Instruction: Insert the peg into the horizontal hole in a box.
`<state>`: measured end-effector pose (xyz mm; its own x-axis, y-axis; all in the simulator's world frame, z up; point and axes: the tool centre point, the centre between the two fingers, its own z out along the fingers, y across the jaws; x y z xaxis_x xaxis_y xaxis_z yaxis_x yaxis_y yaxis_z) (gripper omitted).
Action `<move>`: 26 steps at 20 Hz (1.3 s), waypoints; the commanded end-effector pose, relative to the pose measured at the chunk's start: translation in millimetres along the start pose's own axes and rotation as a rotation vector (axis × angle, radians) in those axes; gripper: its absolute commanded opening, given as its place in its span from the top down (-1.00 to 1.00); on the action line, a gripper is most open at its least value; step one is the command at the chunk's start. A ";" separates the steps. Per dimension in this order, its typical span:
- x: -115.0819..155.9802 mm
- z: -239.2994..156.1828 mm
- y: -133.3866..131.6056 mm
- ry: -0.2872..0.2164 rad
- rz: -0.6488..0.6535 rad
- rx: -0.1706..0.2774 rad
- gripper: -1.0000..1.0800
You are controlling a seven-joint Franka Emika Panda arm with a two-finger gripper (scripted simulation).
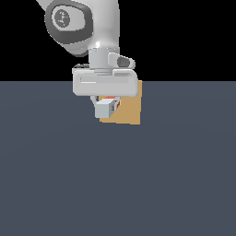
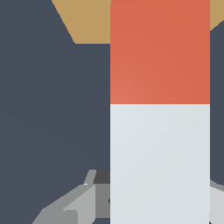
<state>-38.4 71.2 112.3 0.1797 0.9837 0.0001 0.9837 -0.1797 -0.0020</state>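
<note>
The tan box point(image 1: 128, 110) stands on the dark grey floor, partly behind my gripper point(image 1: 107, 104) in the exterior view. My gripper is shut on the peg point(image 1: 105, 109), whose pale grey-white end faces the camera with a sliver of red-orange behind it. In the wrist view the peg point(image 2: 159, 109) runs away from the fingers point(image 2: 78, 203), pale part near them, red-orange part toward the box point(image 2: 89, 19). The hole is hidden behind the peg and gripper.
The dark grey floor point(image 1: 115, 184) stretches all round the box. The white arm point(image 1: 83, 23) reaches down from above. Nothing else is in view.
</note>
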 end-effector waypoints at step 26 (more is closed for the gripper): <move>106.2 -2.2 0.6 0.002 0.000 -0.004 1.00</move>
<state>-21.5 166.8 112.5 0.1840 0.9829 -0.0039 0.9829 -0.1840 -0.0042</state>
